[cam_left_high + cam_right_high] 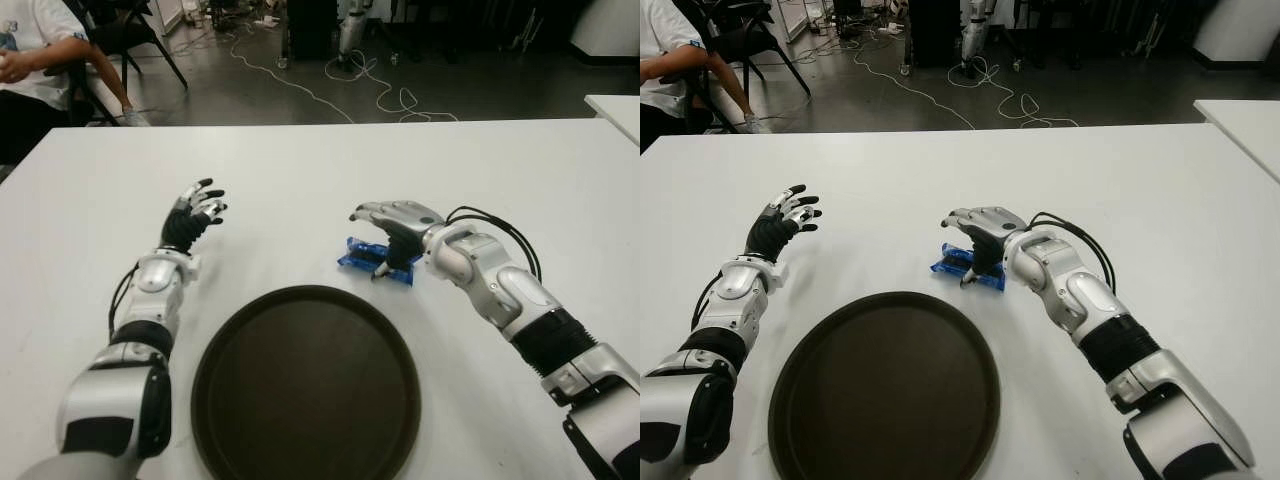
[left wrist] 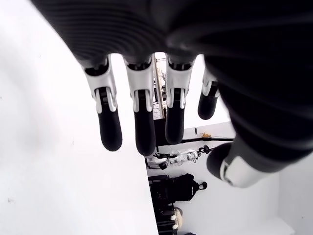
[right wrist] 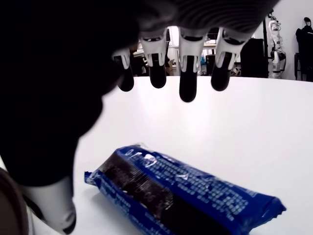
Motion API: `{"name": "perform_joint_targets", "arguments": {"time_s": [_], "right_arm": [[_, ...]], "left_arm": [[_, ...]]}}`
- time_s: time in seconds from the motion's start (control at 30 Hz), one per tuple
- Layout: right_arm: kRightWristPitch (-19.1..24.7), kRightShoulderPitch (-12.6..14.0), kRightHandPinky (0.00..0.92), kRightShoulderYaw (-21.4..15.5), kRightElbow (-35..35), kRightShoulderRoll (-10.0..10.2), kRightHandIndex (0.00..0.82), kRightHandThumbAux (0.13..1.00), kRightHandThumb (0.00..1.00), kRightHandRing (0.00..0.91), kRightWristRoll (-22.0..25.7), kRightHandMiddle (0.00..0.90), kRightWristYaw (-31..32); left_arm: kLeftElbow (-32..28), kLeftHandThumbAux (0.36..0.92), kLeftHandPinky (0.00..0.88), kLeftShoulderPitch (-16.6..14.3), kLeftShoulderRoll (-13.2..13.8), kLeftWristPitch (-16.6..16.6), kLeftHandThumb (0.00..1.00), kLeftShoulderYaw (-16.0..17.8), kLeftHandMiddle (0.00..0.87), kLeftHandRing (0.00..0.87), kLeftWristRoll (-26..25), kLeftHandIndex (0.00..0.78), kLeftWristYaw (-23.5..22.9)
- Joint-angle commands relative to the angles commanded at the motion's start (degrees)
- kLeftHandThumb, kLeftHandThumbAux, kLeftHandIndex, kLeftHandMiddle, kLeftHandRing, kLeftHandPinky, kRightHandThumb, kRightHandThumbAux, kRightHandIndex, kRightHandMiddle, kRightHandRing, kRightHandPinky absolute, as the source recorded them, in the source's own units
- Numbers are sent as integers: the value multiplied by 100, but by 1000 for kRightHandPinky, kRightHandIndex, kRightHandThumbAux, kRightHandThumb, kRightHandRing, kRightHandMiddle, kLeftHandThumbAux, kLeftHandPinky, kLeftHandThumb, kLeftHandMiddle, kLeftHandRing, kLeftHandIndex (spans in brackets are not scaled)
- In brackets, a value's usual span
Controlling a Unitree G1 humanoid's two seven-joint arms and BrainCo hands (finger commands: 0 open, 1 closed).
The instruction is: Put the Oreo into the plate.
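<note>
Left eye view, centre of frame: blue Oreo pack [image 1: 375, 260] flat on white table [image 1: 300, 170], just above rim of dark round plate [image 1: 305, 385] at lower centre, outside it. Right hand [image 1: 397, 228] over the pack, fingers [image 3: 188, 81] extended, holding nothing; thumb beside pack. Left hand [image 1: 195, 212] at centre left, fingers spread, empty. Seated person [image 1: 30, 60] at upper left.

Head eyes share the table [image 1: 300, 170]; wrist cameras seemingly hug fingers [image 3: 188, 73]

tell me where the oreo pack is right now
The Oreo pack lies on the table just beyond the plate, under the open right hand.
</note>
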Motion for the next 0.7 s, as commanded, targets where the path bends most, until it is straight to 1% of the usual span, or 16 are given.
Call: {"name": "perform_joint_targets", "arguments": {"time_s": [0.1, 0.2, 0.43, 0.57, 0.7], "right_arm": [[5, -31, 93, 35, 150, 59, 99, 795, 0, 93, -21, 127, -74], [55, -6, 93, 33, 145, 66, 94, 810, 0, 91, -58, 129, -131], [92, 38, 97, 37, 111, 79, 92, 801, 0, 100, -73, 124, -224], [113, 32, 100, 59, 133, 109, 97, 813, 0, 100, -73, 124, -247], [293, 18, 97, 88, 156, 161, 92, 825, 0, 95, -122, 121, -206]], "left_arm": [[4, 621, 292, -7, 2, 30, 233, 2, 229, 257, -2, 130, 5], [13, 630, 294, -3, 4, 48, 240, 22, 230, 256, -26, 128, -11], [7, 618, 292, 9, 8, -1, 232, 36, 227, 260, -41, 136, -41], [8, 619, 296, 10, 15, -7, 232, 33, 230, 263, -33, 144, -46], [14, 619, 308, 3, 23, 25, 240, 34, 236, 270, -37, 146, -63]]}}
